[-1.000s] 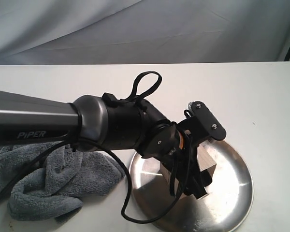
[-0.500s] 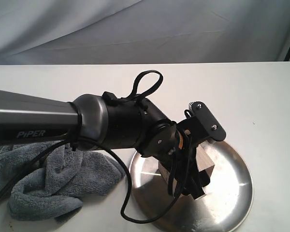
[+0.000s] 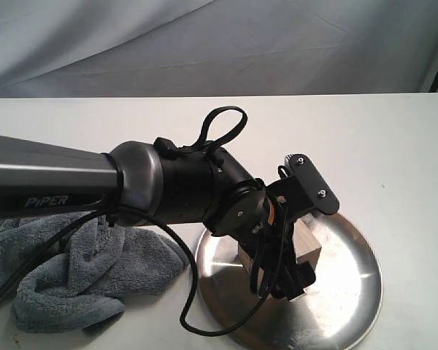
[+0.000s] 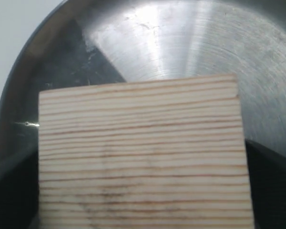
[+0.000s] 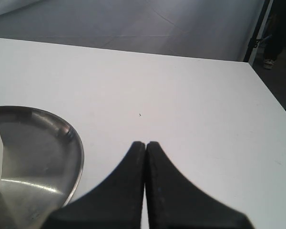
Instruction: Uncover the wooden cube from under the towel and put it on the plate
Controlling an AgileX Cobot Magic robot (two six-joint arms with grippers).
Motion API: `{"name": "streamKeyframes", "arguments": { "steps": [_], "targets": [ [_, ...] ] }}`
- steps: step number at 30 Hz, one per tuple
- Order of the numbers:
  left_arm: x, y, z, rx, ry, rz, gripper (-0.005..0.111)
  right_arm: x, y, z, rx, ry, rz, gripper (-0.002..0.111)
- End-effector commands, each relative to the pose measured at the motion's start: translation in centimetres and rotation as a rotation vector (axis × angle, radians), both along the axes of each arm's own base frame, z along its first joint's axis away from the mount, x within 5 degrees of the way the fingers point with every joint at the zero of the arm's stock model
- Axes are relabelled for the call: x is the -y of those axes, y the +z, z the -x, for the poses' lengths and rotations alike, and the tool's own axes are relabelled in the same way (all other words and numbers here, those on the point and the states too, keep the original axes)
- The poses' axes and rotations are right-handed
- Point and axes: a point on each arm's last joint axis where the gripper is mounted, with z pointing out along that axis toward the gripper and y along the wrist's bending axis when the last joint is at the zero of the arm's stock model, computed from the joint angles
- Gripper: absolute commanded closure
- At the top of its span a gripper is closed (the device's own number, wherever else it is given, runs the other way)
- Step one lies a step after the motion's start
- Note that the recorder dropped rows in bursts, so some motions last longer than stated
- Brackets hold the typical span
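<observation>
The wooden cube [image 4: 140, 157], pale with fine grain lines, stands on the shiny silver plate [image 4: 181, 43]. My left gripper [image 4: 143, 191] straddles it, one dark finger close on each side. No gap shows, and I cannot tell whether the fingers still press on it. In the exterior view the left gripper [image 3: 286, 273] reaches down over the cube [image 3: 311, 249] on the plate [image 3: 350, 299]. The grey towel [image 3: 80, 273] lies crumpled to the plate's left, off the cube. My right gripper [image 5: 146, 144] is shut and empty above the bare table, beside the plate [image 5: 47, 152].
The left arm and its black cable [image 3: 193, 313] stretch across the towel and the plate's left rim. The white table [image 3: 394, 160] runs to a grey cloth backdrop. The table's far right corner [image 5: 250, 67] drops off to dark floor.
The left gripper has opened a little wider. The towel and the plate have not moved.
</observation>
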Motion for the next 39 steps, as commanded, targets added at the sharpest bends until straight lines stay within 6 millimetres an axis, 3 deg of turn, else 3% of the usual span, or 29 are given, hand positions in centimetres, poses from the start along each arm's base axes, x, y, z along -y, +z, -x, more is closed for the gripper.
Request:
{"name": "streamKeyframes", "arguments": {
  "steps": [1, 6, 9, 18, 25, 32, 39],
  "targets": [
    [0.0, 0.6, -0.1, 0.019, -0.009, 0.01, 0.002, 0.0, 0.0, 0.0, 0.01, 0.003, -0.002, 0.108],
    [-0.1, 1.3, 0.0, 0.02, -0.008, 0.01, 0.002, 0.0, 0.0, 0.0, 0.01, 0.003, -0.002, 0.108],
    [-0.3, 3.1, 0.1, 0.04, -0.004, 0.041, 0.002, 0.0, 0.0, 0.0, 0.01, 0.003, -0.002, 0.108],
    [-1.9, 11.1, 1.2, 0.113, 0.038, 0.19, 0.002, 0.0, 0.0, 0.0, 0.01, 0.003, -0.002, 0.108],
    [-3.9, 16.0, 2.8, 0.124, 0.059, 0.261, 0.002, 0.0, 0.0, 0.0, 0.01, 0.003, -0.002, 0.108],
    [-6.1, 17.9, 4.3, 0.088, 0.067, 0.207, 0.002, 0.0, 0.0, 0.0, 0.01, 0.003, -0.002, 0.108],
    [-7.7, 18.8, 5.6, 0.165, 0.081, 0.375, 0.006, 0.0, 0.0, 0.0, 0.01, 0.003, -0.002, 0.108]
  ]
}}
